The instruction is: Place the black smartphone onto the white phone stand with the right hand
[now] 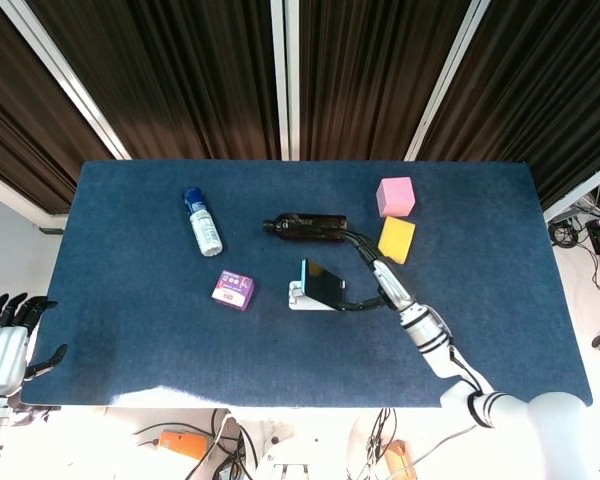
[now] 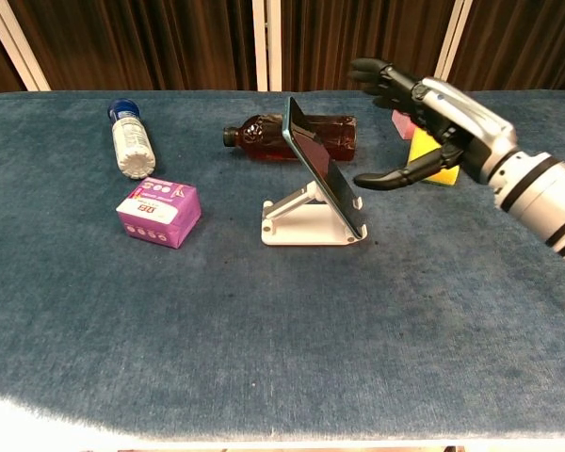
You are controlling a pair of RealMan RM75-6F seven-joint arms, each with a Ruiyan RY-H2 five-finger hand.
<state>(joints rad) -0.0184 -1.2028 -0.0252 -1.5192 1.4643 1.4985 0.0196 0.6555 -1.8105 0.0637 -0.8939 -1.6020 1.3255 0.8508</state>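
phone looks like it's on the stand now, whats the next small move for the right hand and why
Probably just draw the right hand further back and up, away from the stand. The black smartphone leans on the white phone stand on its own, and the fingers are spread with a clear gap to it, so nothing is left to grip.
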